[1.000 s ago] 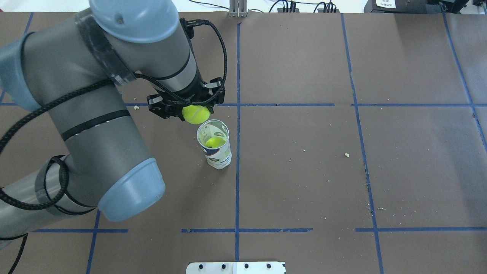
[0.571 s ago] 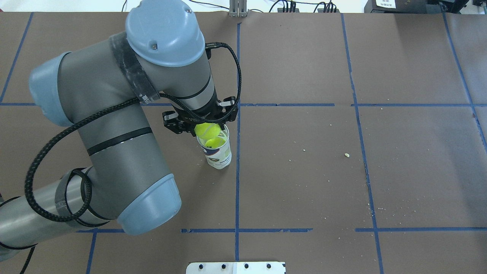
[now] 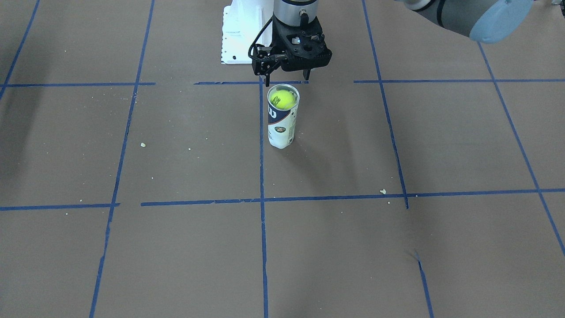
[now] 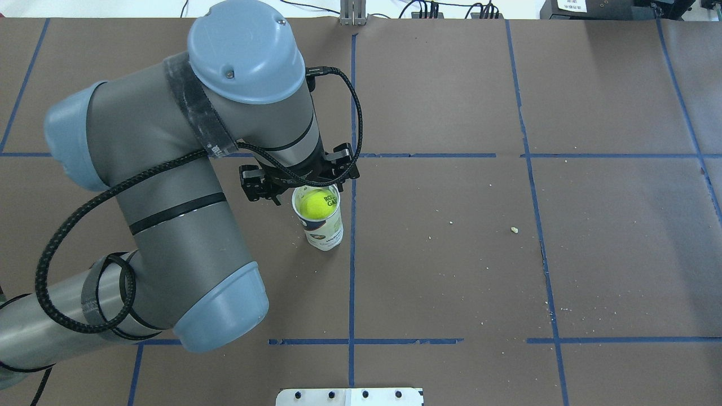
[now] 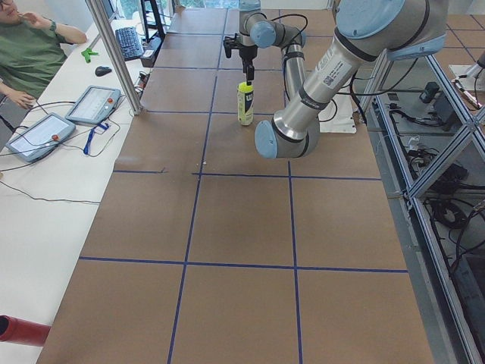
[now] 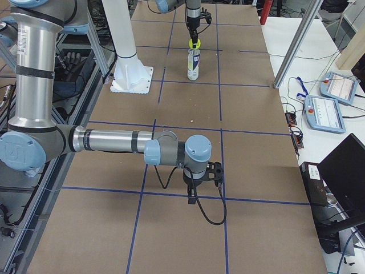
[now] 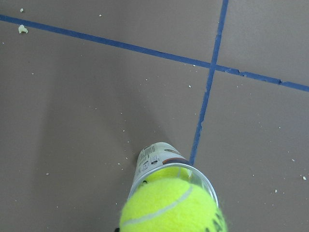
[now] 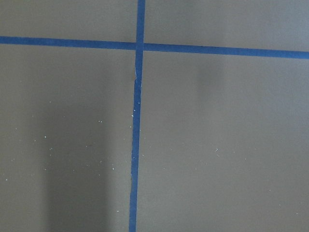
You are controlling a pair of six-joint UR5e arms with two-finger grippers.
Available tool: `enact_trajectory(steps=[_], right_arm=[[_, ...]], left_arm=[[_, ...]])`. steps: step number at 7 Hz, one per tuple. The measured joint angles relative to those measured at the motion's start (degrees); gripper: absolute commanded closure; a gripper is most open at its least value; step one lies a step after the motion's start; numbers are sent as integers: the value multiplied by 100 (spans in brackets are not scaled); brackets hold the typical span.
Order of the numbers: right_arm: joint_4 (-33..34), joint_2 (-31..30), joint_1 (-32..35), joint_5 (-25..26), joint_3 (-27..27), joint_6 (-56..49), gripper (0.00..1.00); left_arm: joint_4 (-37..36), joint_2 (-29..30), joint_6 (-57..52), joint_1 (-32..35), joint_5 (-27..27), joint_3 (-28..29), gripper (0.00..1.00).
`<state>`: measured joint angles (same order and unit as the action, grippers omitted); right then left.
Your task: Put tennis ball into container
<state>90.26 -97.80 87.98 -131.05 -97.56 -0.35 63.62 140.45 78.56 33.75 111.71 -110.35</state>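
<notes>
The clear container (image 3: 281, 128) with its white and navy label stands upright near the table's middle, by a blue tape line. The yellow-green tennis ball (image 3: 282, 99) sits inside its upper part, just under the rim, with dark lettering facing up (image 4: 316, 204). My left gripper (image 3: 287, 82) hangs directly above the tube's mouth, open, its fingers spread wider than the ball and clear of it. In the left wrist view the ball (image 7: 169, 208) hides the near rim of the tube's mouth (image 7: 159, 159). My right gripper (image 6: 194, 194) hovers low over bare table far from the tube; I cannot tell its state.
Brown paper with a grid of blue tape lines (image 4: 352, 254) covers the table. Small crumbs (image 4: 514, 229) lie scattered to the right. A white base plate (image 3: 240, 31) sits behind the left gripper. Operators' tablets (image 5: 91, 105) lie on a side desk.
The left gripper carried the ball over the tube, then let it go. The ball has dropped from between the fingers into the tube's top. The arm has hardly moved since.
</notes>
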Motion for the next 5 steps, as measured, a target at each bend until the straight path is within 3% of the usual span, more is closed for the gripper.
enact_trajectory(steps=[3,5], right_arm=[[0,0,0,0,0,0,0],[0,-2,0,0,0,0,0]], left_arm=[[-5,-74,-199,38,-4,-144,0],[106,-499,-1289,392,31,-322,0]])
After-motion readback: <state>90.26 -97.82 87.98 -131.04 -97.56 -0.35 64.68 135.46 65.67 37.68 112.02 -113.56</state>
